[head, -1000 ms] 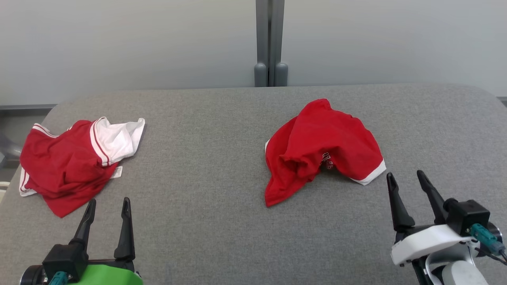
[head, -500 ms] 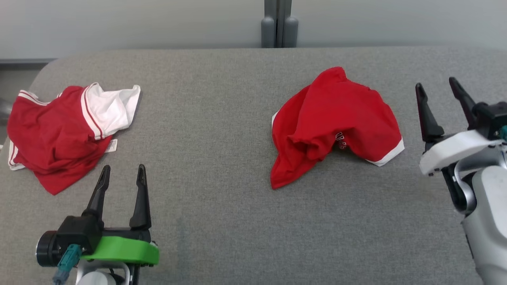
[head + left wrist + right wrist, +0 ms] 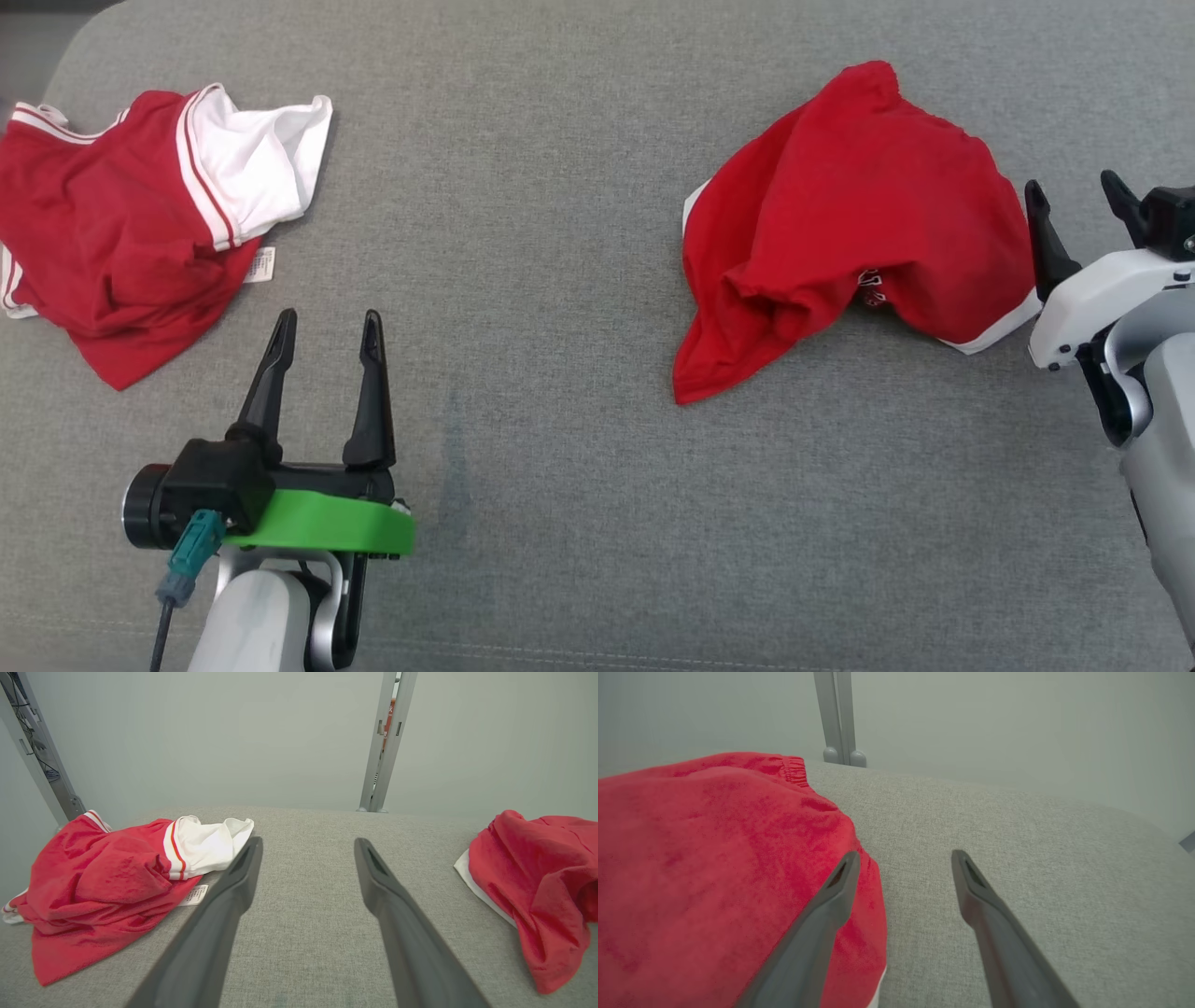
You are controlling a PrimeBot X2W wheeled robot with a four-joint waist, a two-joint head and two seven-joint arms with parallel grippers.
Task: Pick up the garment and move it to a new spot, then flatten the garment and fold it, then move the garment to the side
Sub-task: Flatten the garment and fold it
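Garment, a crumpled red heap with a white hem, lies right of centre on the grey table. My right hand sits just beside its right edge, spread wide and empty. My left hand is equally wide open, holding nothing, near the red-and-white bundle. For a clean pickup I'd come in over the heap's right slope, straddle a thick fold, and close fully before lifting.
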